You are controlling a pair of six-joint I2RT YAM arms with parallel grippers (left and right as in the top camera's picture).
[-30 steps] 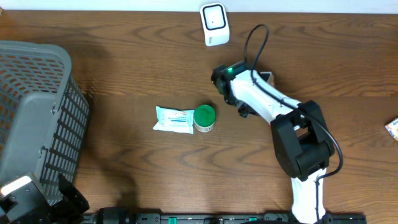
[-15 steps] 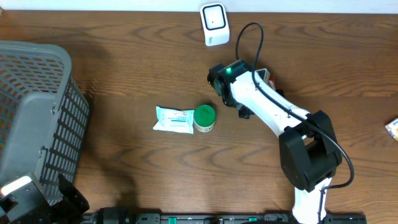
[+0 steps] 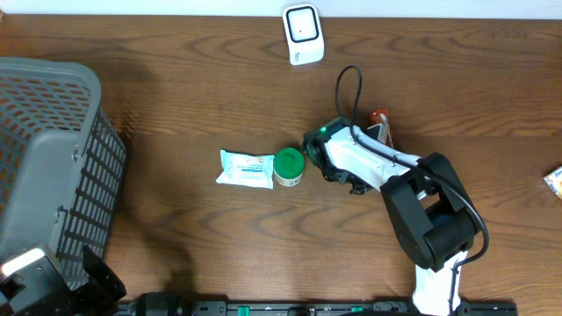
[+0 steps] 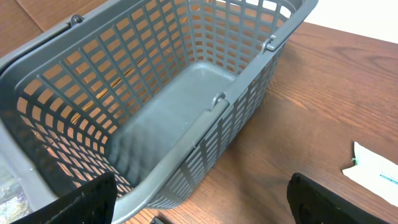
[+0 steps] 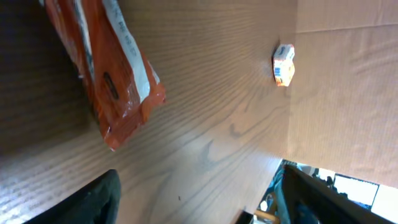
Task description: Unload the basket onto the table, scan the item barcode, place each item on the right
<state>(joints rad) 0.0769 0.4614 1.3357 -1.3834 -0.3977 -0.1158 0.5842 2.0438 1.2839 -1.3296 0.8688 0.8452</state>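
- Orange-red film packet (image 5: 102, 68), white printed band along one face: judged the item to be scanned, since it lies just ahead of the right gripper's fingers. It lies flat on the wooden table (image 3: 202, 105), right of centre, and the right arm partly overlaps it from above (image 3: 379, 121).
- Handling (judgement): light, soft and crinkly. The glossy wrap is likely slippery and will buckle under a hard squeeze, and its contents may crush.
- Hold (judgement): across the narrow width near mid-body, with the sealed end left free. No barcode can be made out, so the face to present is unknown.
- Right gripper (image 5: 199, 180): fingers spread with only bare wood between them, nothing held, not touching the packet.
- Left gripper (image 4: 205, 205): fingers spread wide and empty, hanging over the grey plastic basket (image 4: 186, 93) at the table's left.
- White barcode scanner (image 3: 303, 33): at the far edge, well apart from the packet.
- Other stock: green-lidded tub (image 3: 289, 165) touching a white-and-teal wipes packet (image 3: 246, 168) at centre, and a small package (image 5: 283, 64) near the right edge.
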